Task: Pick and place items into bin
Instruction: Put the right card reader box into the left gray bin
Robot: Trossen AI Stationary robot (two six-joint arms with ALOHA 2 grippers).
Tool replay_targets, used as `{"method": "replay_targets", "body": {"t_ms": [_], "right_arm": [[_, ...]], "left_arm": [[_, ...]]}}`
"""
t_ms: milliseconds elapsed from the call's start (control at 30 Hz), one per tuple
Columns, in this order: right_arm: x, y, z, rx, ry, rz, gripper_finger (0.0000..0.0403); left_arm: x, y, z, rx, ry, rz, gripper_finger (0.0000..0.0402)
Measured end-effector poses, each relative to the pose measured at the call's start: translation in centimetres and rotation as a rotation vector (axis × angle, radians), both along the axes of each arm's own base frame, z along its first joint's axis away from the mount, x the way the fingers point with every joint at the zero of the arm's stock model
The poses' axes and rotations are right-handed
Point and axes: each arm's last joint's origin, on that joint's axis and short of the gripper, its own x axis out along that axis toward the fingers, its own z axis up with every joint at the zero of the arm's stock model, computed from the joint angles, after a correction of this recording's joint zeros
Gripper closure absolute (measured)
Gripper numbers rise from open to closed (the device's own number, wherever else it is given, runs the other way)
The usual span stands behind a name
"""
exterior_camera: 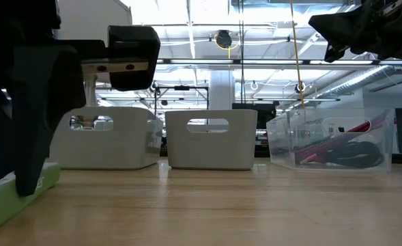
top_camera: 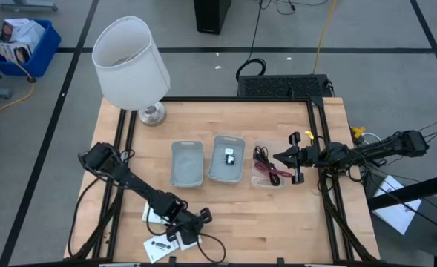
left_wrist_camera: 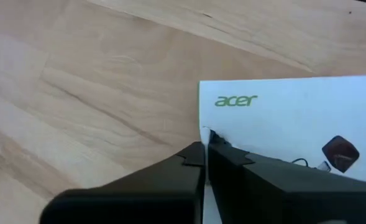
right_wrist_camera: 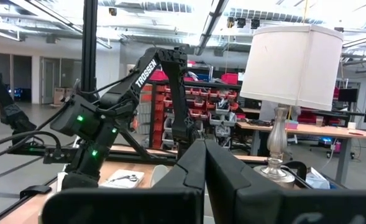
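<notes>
Left gripper [top_camera: 201,216]: low at the near edge of the surface [top_camera: 225,215], its fingers [left_wrist_camera: 195,163] together, pinched on the corner of a white packet [left_wrist_camera: 282,134].
White packet: printed with a green "acer" word, lying flat on the wood; two more packets [top_camera: 157,247] lie just beside it under the left arm.
Right gripper [top_camera: 281,159]: raised above the clear bin [top_camera: 271,172], jaws pressed together, nothing between them.
Clear bin: rightmost of three, holding a red-and-black cable bundle [exterior_camera: 337,150].
Middle bin [top_camera: 227,158]: grey, with a small black and white item [top_camera: 231,156] inside.
Left bin [top_camera: 187,163]: grey, just beside the middle one; no contents can be made out.
Lamp [top_camera: 131,65]: white shade, standing at the far left corner of the surface.
</notes>
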Motion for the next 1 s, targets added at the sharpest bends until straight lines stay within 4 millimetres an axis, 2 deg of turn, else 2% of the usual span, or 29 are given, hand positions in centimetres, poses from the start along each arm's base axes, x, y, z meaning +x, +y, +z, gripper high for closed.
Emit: {"method": "replay_targets", "body": {"t_ms": [133,333,467,600,767,867,1000], "right_arm": [[0.0,0.0,0.0,0.000,0.001,0.000,0.0403],[0.0,0.0,-0.1,0.004,0.005,0.001,0.0403],[0.0,0.0,0.0,0.004,0.005,0.001,0.0403],[0.0,0.0,0.0,0.012,0.005,0.004,0.0403],[0.0,0.0,0.0,0.032,0.004,0.010,0.0403],[0.0,0.0,0.0,0.032,0.004,0.010,0.0403],[0.0,0.0,0.0,0.027,0.002,0.008,0.0403]], "left_arm": [[0.5,-0.8,1.6,0.060,-0.064,-0.002,0.0395],[1.8,-1.5,7.2,0.153,-0.229,0.019,0.0396],[1.8,-0.7,12.1,0.254,-0.337,0.150,0.0396],[1.3,1.8,16.8,0.236,-0.461,0.399,0.0397],[-0.7,6.6,22.5,-0.007,-0.558,0.832,0.0397],[-2.2,9.5,24.3,-0.142,-0.559,1.108,0.0397],[-4.0,12.5,25.0,-0.266,-0.555,1.459,0.0398]]}}
